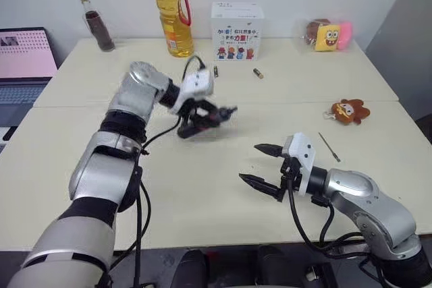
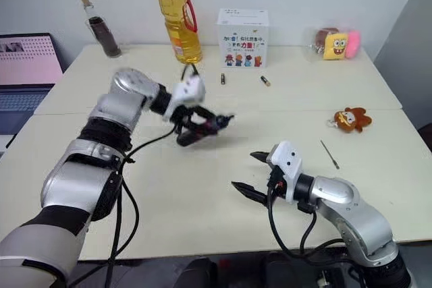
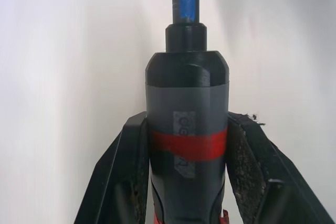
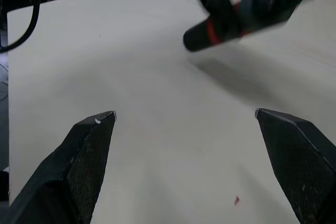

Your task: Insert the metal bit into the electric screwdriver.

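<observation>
Thin straight grey metal bit (image 1: 329,147): rigid, light, likely slippery; flat on the cream table (image 1: 202,187), just beyond the right gripper (image 1: 260,163). Best pinched mid-shaft, one end left free. Right fingers spread wide, empty.

Pen-shaped black and dark grey electric screwdriver with red band (image 3: 187,129): stiff, modest weight; raised clear of the table, clamped at the band by the left gripper (image 1: 202,118), tip exposed.
</observation>
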Robot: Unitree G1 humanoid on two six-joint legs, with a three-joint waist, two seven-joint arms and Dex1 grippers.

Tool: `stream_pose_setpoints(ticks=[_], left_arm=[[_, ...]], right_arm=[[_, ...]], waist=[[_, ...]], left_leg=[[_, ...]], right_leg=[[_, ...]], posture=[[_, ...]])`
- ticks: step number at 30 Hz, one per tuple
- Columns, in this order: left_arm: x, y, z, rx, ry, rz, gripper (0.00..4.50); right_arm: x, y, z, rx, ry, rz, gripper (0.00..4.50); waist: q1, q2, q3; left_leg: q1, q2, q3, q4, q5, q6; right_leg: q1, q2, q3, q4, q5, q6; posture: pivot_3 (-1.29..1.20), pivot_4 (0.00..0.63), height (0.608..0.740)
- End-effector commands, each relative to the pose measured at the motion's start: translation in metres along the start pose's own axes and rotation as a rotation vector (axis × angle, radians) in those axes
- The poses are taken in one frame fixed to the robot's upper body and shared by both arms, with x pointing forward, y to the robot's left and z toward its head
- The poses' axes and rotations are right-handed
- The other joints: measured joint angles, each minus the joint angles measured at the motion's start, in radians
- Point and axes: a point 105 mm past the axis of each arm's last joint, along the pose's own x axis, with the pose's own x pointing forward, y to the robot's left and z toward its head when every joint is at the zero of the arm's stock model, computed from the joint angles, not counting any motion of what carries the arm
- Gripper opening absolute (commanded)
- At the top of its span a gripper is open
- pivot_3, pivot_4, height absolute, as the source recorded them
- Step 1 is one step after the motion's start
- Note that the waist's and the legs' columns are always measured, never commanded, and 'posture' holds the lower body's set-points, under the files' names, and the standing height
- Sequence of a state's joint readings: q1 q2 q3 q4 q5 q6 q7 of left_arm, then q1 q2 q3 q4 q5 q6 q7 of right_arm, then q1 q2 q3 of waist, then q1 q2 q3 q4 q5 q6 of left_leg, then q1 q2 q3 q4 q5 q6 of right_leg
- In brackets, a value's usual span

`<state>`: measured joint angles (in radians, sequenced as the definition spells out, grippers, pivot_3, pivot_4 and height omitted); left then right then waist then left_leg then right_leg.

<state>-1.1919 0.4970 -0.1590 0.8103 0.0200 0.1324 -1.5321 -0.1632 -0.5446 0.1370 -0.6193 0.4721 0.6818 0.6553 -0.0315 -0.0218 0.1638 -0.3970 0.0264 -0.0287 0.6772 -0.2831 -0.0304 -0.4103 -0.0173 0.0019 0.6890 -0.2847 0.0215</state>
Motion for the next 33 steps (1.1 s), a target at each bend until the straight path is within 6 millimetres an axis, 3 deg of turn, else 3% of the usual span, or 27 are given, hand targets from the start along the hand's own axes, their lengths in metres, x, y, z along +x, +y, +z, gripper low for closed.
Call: stream_pose_setpoints(ticks=[1, 8, 11, 19, 26, 33], left_arm=[[-0.024, 0.003, 0.041, -0.089, -0.274, 0.106, 1.67], [-0.024, -0.023, 0.048, -0.302, -0.630, 0.324, 1.67], [-0.014, -0.038, 0.045, -0.323, -0.688, 0.383, 1.67], [0.016, -0.064, -0.001, -0.363, -0.587, 0.466, 1.67], [0.017, -0.078, -0.013, -0.350, -0.538, 0.450, 1.67], [0.006, -0.093, -0.029, -0.360, -0.461, 0.433, 1.67]], right_arm=[[-0.003, -0.001, 0.007, -0.031, -0.028, 0.007, 4.50], [-0.001, -0.005, 0.007, -0.032, -0.029, 0.011, 4.50], [0.001, -0.007, 0.007, -0.033, -0.030, 0.011, 4.50], [0.004, -0.016, 0.011, -0.064, -0.027, 0.006, 4.50], [0.004, -0.016, 0.011, -0.069, -0.019, 0.013, 4.50], [0.005, -0.015, 0.010, -0.064, -0.021, 0.015, 4.50]], waist=[[-0.003, 0.000, 0.000], [0.002, 0.001, 0.000], [0.012, 0.001, 0.000], [0.017, 0.001, 0.000], [0.023, 0.001, 0.000], [0.024, 0.001, 0.000]], left_leg=[[0.000, 0.001, 0.000, 0.000, 0.000, 0.000], [0.002, 0.003, -0.005, 0.001, -0.001, 0.002], [0.001, 0.003, -0.006, 0.002, -0.001, 0.002], [0.008, 0.000, -0.002, 0.001, -0.001, 0.002], [0.008, 0.000, -0.002, 0.001, -0.001, 0.002], [0.008, 0.001, -0.002, 0.000, -0.001, 0.002]], right_leg=[[0.000, 0.000, 0.000, 0.000, 0.000, 0.000], [0.000, 0.000, 0.005, 0.003, 0.000, 0.000], [0.000, -0.003, 0.005, 0.003, 0.000, 0.000], [0.005, -0.002, 0.007, 0.003, 0.000, 0.000], [0.005, -0.002, 0.007, 0.003, 0.000, 0.000], [0.005, -0.002, 0.007, 0.002, 0.000, 0.000]], posture=[[0.00, 0.150, 0.740], [0.00, 0.150, 0.740], [0.00, 0.150, 0.740], [0.00, 0.150, 0.740], [0.00, 0.150, 0.740], [0.00, 0.150, 0.740]])
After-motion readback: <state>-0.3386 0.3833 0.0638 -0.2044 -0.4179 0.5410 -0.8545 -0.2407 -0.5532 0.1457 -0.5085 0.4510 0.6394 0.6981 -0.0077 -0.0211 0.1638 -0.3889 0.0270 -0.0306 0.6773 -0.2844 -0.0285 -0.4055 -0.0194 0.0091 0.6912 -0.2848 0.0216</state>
